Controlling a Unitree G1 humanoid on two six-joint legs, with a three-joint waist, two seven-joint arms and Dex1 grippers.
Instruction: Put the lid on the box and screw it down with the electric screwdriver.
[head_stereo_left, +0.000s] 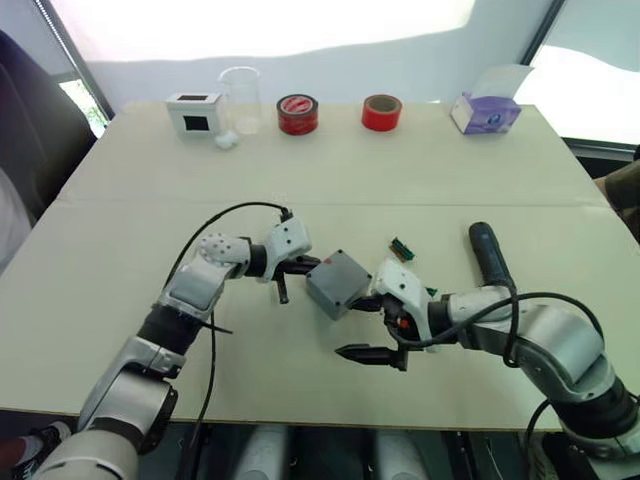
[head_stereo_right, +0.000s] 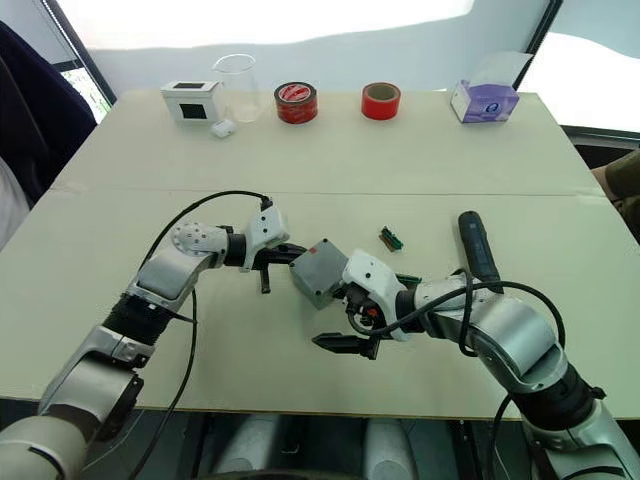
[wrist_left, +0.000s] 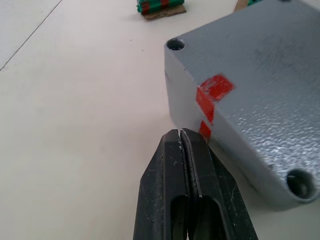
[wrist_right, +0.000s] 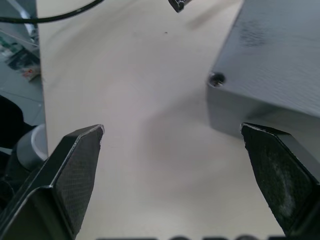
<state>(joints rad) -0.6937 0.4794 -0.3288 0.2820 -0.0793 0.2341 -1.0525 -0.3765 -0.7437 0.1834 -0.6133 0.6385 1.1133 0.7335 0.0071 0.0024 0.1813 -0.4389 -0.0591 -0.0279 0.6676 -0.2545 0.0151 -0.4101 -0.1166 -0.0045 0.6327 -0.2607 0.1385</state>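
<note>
A: Logging near edge: pale table (head_stereo_left: 120, 330); left gripper (head_stereo_left: 283, 283) pinched closed beside the box (head_stereo_left: 338, 283); right gripper (head_stereo_left: 366, 328) spread wide.

B: Lid? Screwdriver (head_stereo_left: 490, 256)?

A: Lid appears seated on the box; screwdriver lies right. Far edge: beaker (head_stereo_left: 240, 98), tape rolls (head_stereo_left: 297, 113), tissue box (head_stereo_left: 485, 112), bright windows.

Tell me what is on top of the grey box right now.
The lid sits on the box, a seam between them and red tape across it. The corner holes look empty. Whatever is inside is covered.
</note>
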